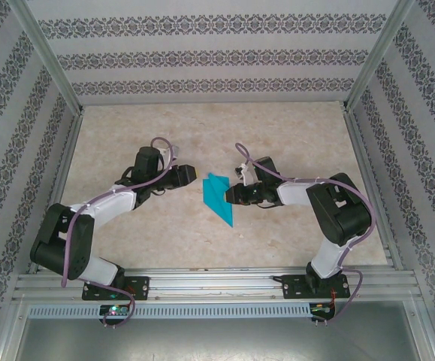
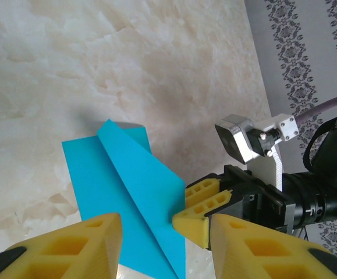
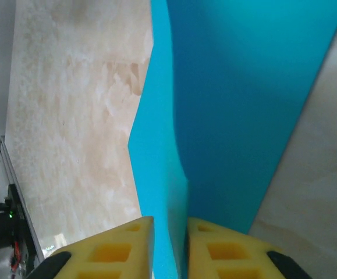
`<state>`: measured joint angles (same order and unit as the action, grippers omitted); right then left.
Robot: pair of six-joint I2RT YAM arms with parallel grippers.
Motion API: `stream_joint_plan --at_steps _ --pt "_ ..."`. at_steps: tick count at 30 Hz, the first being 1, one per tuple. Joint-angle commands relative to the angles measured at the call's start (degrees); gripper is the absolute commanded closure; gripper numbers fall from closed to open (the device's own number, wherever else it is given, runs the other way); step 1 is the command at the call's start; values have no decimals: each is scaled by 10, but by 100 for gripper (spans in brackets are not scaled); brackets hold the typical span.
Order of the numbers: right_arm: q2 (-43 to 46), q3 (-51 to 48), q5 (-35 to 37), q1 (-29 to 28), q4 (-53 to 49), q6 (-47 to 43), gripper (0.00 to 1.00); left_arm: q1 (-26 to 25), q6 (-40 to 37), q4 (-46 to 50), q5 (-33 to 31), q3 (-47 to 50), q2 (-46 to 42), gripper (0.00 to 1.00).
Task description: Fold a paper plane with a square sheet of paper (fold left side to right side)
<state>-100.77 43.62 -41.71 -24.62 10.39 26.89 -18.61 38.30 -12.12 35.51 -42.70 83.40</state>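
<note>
The turquoise sheet of paper point(image 1: 217, 197) lies mid-table, folded into a narrow piece with a point toward the near side. A raised flap runs along its diagonal crease point(image 2: 127, 192). My right gripper point(image 1: 231, 193) comes in from the right, closing on the sheet's right edge. In the right wrist view a paper layer point(image 3: 238, 104) stands between the still-parted yellow fingers point(image 3: 116, 250) of the right gripper point(image 3: 169, 244). Its fingertips point(image 2: 198, 216) also show against the paper's edge in the left wrist view. My left gripper point(image 1: 191, 175) point(image 2: 165, 247) hovers open just left of the sheet, holding nothing.
The marbled beige tabletop point(image 1: 277, 135) is bounded by patterned walls point(image 1: 202, 53) at the back and both sides. A metal rail point(image 1: 217, 282) runs along the near edge, where both arm bases are mounted.
</note>
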Motion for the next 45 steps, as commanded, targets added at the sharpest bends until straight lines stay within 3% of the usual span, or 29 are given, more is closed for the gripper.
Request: stream_joint_plan --at_steps 1,4,10,21,26,39,45 --pt "5 -1 -13 -6 20 -9 92 9 13 -42 9 10 -23 55" --pt "24 -7 -10 -4 21 -11 100 11 20 -59 16 17 -37 55" --pt "93 -17 -23 5 29 -28 100 21 42 -114 56 29 -84 51" --pt "262 9 -131 32 94 -9 100 31 93 -205 196 -10 -146 45" --pt "301 34 -152 27 117 25 100 19 73 -175 200 -34 -154 43" --pt "290 67 -158 -15 118 47 100 -28 33 -147 200 -76 -121 41" --pt "285 69 -156 -25 118 48 100 -34 18 -127 188 -84 -111 47"
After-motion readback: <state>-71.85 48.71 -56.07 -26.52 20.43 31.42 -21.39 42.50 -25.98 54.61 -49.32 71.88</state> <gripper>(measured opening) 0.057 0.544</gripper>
